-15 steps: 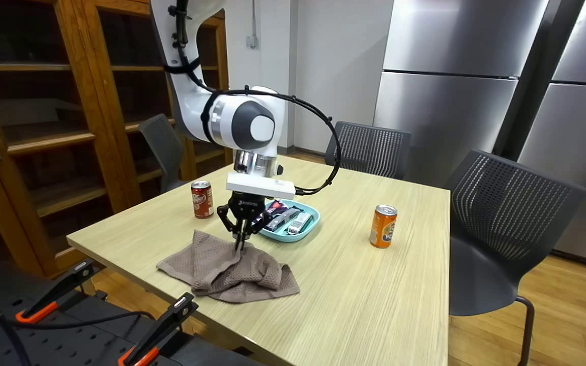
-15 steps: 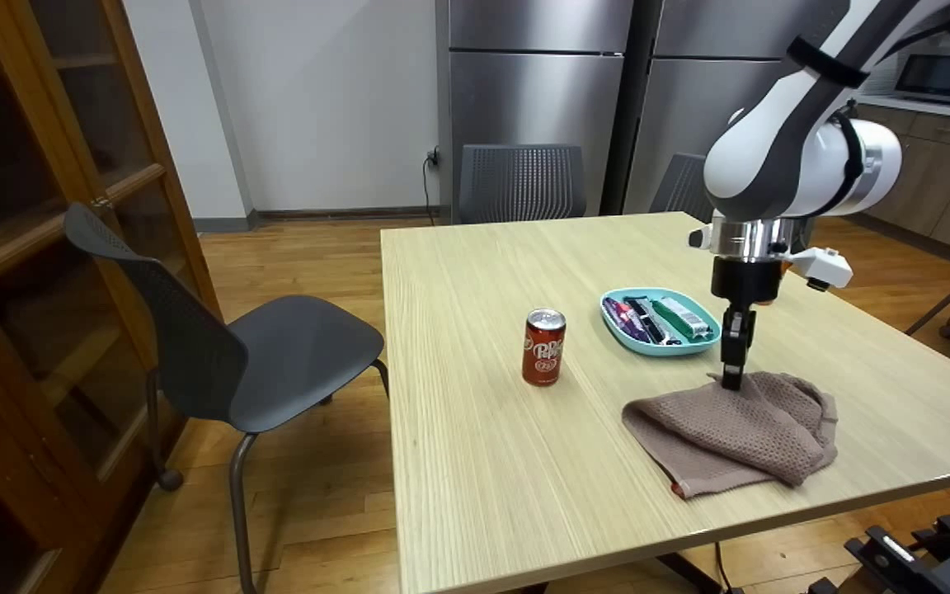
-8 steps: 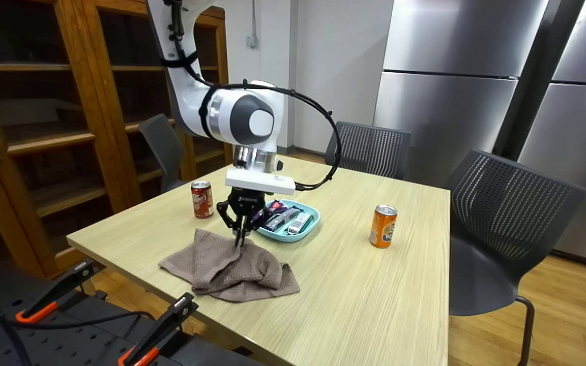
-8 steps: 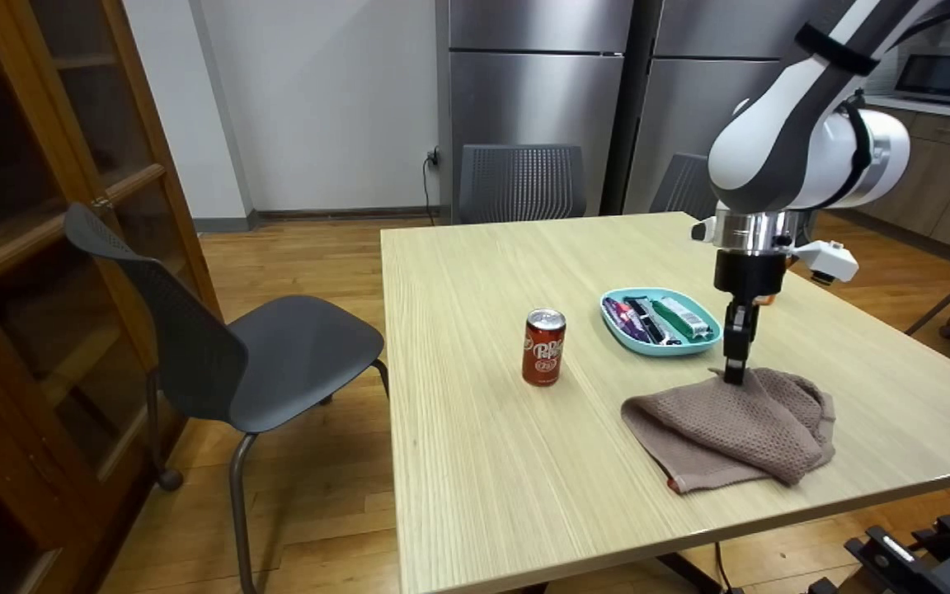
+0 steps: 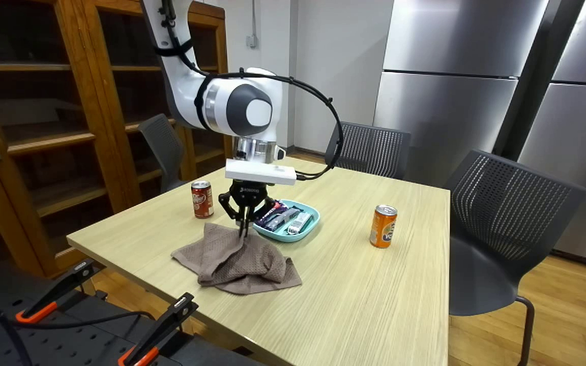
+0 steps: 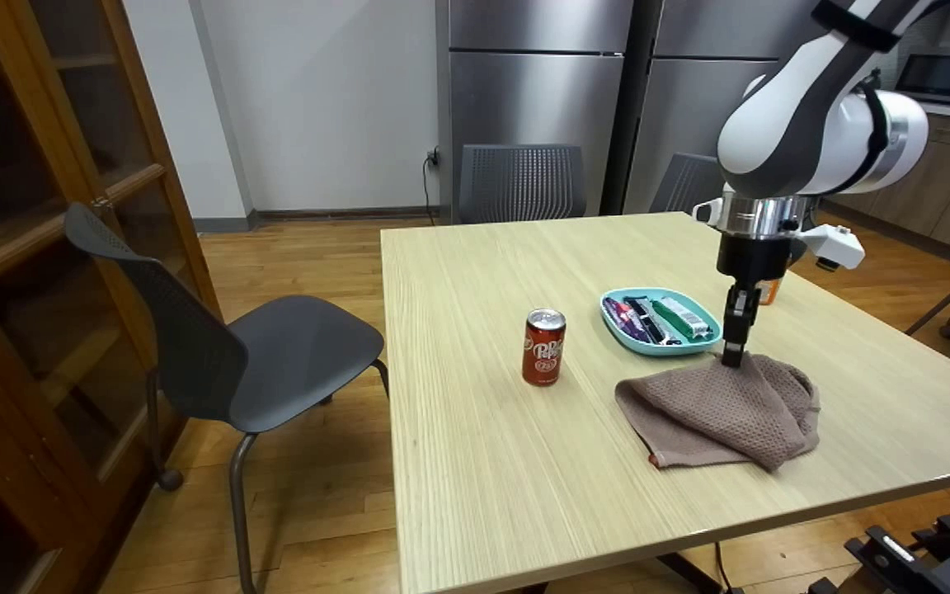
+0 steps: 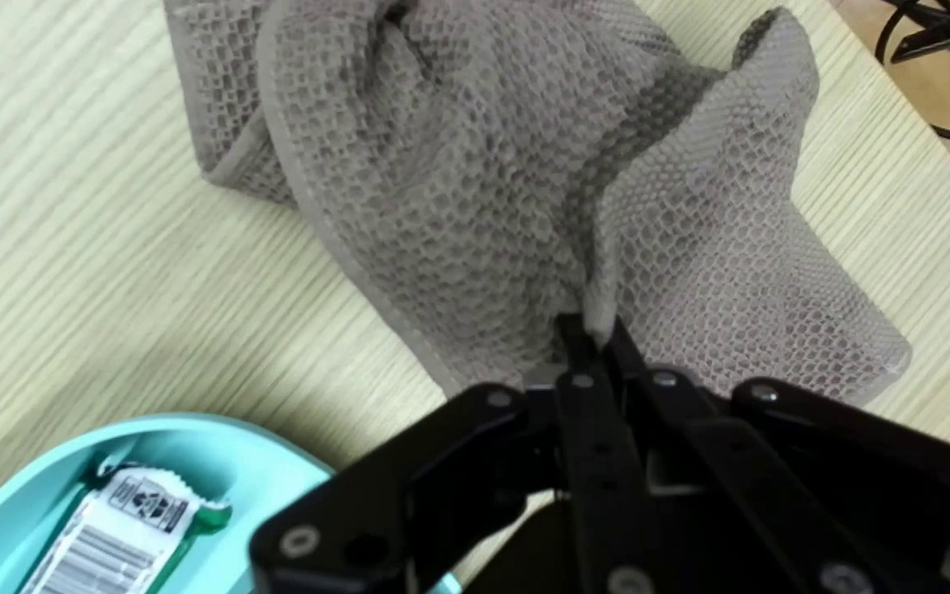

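Brown cloth [image 5: 244, 264] is lying rumpled on pale wood table [image 5: 344, 305], near its edge. Your gripper [image 7: 596, 330] is holding raised fold of cloth, jaws clamped on fabric from both sides, as wrist view is showing. From cloth, by clock in an exterior view: turquoise tray [image 5: 284, 237] is sitting near at two o'clock, carrying wrapped bars [image 5: 283, 218]; Dr Pepper can [image 5: 202, 201] is standing upright at eleven; orange can [image 5: 383, 226] is standing well apart, toward three; grey chair [image 5: 511, 218] is standing beside table, also toward three.
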